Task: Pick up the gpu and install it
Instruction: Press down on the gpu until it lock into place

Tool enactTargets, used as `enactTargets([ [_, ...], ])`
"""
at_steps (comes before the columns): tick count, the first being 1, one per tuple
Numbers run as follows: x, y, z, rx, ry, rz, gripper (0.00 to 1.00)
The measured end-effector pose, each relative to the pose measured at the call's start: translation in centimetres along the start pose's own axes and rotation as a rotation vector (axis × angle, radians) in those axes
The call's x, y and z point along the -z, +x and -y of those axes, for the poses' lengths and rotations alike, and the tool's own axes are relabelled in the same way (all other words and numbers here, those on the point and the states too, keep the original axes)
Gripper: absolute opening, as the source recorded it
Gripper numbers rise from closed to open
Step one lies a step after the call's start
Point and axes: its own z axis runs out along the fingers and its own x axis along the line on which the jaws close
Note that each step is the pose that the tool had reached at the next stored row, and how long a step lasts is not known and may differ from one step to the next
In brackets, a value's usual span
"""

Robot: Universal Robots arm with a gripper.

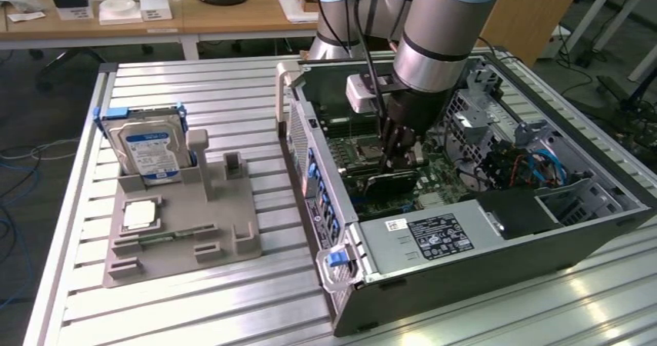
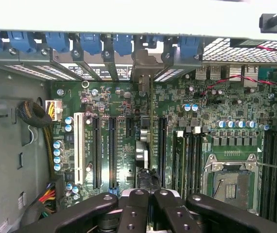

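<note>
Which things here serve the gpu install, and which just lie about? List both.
Job in hand: the gpu, gripped by the tool; the motherboard; the computer case.
Lying about: the hard drive; the grey holder beneath it.

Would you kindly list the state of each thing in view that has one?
gpu: standing on edge over the motherboard, in the pincer's grip.
pincer: shut on the gpu, inside the case.
computer case: lying on its side, side panel off.
hard drive: upright in the grey holder.
CPU socket: empty.
</note>
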Motion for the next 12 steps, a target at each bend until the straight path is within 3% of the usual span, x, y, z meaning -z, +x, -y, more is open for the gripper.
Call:
enactTargets([
  [3,0.0,0.0,-0.23,0.0,-0.0009,0.0004,0.11],
  [6,0.01,0.01,-0.27,-0.001,-0.0132,0.0003,0.11],
  [12,-0.07,0.01,-0.72,-0.001,-0.0135,0.0007,0.11],
])
